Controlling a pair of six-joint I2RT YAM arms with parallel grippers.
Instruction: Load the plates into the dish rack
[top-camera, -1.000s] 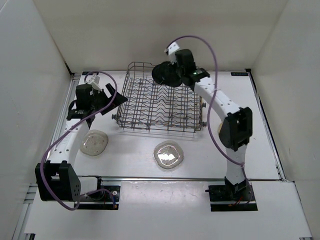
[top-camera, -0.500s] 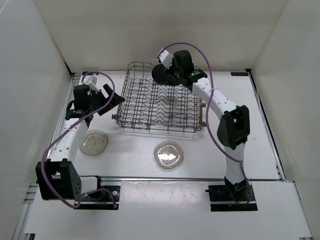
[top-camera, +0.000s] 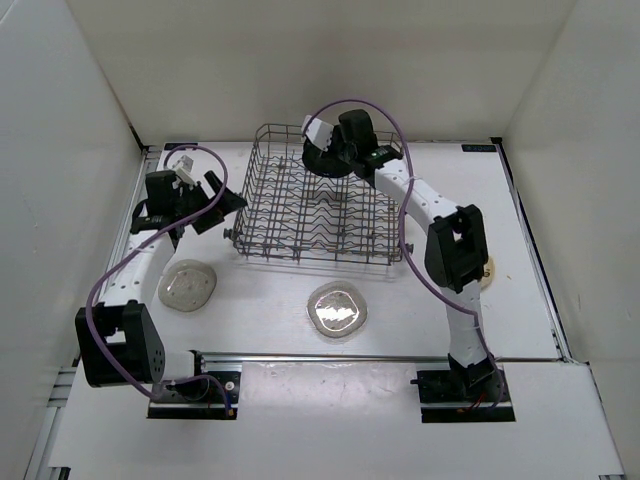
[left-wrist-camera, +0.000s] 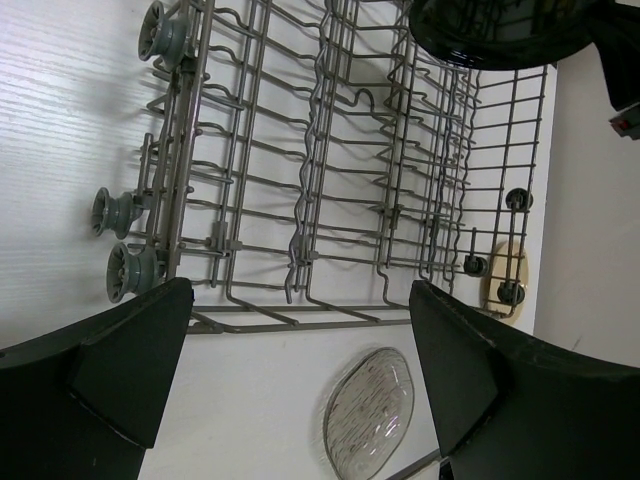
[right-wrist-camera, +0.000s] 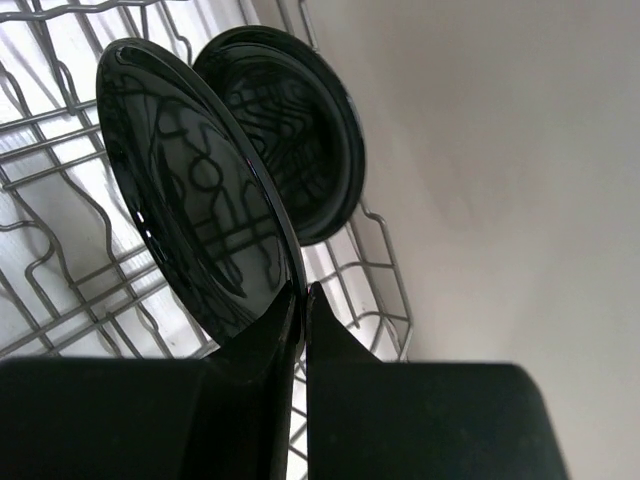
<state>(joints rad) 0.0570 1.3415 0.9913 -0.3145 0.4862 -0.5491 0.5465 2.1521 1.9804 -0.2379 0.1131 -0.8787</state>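
The right end effector (right-wrist-camera: 303, 300) is clenched on the rim of a glossy round black plate (right-wrist-camera: 190, 200), holding it on edge and tilted over the far part of the large rectangular grey wire dish rack (top-camera: 320, 215). A second black plate (right-wrist-camera: 295, 140) stands on edge just behind it, by the rack's far wall. The left end effector (left-wrist-camera: 300, 300) hangs released, jaws wide apart and grasping nothing, near the rack's left side, while two clear translucent plates (top-camera: 188, 286) (top-camera: 337, 308) lie on the white table (top-camera: 270, 300) in front of the rack and a cream-tan plate (top-camera: 487, 270) shows partly behind the right arm.
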